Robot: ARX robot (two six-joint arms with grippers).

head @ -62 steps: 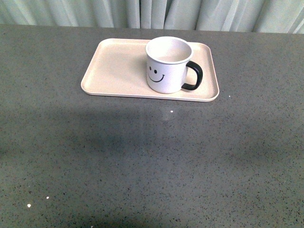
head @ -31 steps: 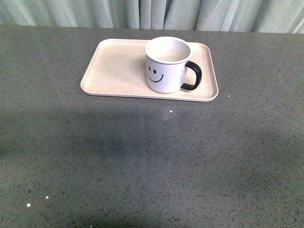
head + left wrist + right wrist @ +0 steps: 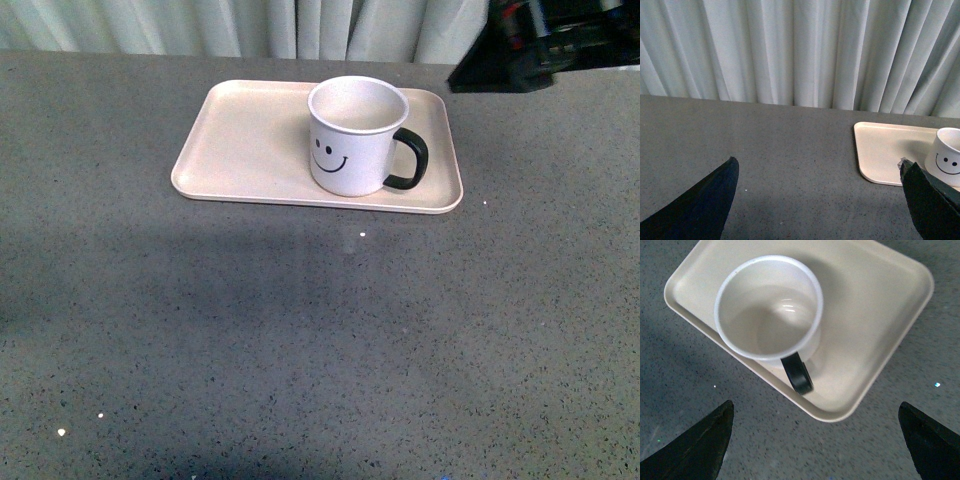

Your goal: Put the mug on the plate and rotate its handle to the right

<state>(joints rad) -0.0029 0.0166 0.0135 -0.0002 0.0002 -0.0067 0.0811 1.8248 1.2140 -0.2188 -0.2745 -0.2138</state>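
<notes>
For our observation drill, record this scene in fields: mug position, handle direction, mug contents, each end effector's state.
mug: upright on the plate, toward its right end
handle: points right in the front view
mug contents: empty
left end effector: open, holding nothing
right end effector: open, clear of the mug, holding nothing
surface: grey speckled table

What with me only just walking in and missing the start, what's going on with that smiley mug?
Nothing is being held right now. The mug stands upright on the right half of the plate, its handle pointing to the robot's right. The right gripper hangs open to the right of the mug, empty. The left gripper is open too, over the table off to the side of the plate.
</notes>
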